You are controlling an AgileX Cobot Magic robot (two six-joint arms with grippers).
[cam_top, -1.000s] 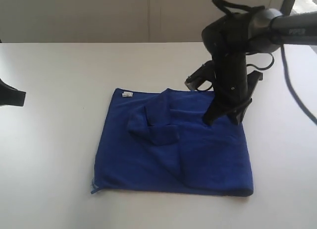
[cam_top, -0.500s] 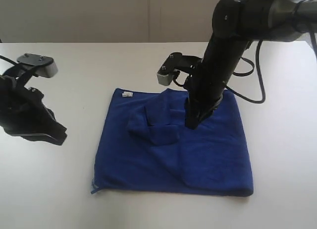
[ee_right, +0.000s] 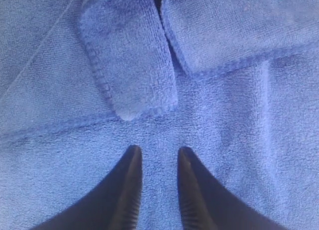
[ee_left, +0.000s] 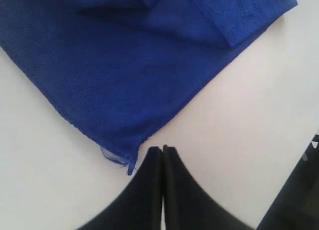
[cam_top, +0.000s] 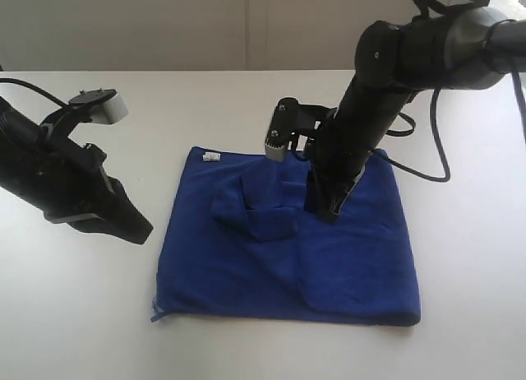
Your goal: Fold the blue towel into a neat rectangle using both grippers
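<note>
Royal-blue towel (cam_top: pixel 362 257) lying spread on a white table (cam_top: pixel 74 314), with one pincer at its edge and one above its middle. (a) The left pincer (ee_left: pixel 162 149) has its jaws pressed together with nothing between them. Its tips point at bare table just beside a frayed corner of the towel, apart from the cloth, and a short thread tail (ee_left: pixel 117 160) trails from that corner toward the tips. (b) The right pincer (ee_right: pixel 157 151) points down at the middle of the towel, jaws parted and empty, with pile showing in the gap. Whether the tips touch the cloth cannot be told. Just ahead of these tips lie a round-cornered flap (ee_right: pixel 129 65) and a second flap (ee_right: pixel 239 31), side by side with a narrow dark slit between them. A small white label (cam_top: pixel 212 157) marks the towel corner on the left pincer's side of the right pincer.
</note>
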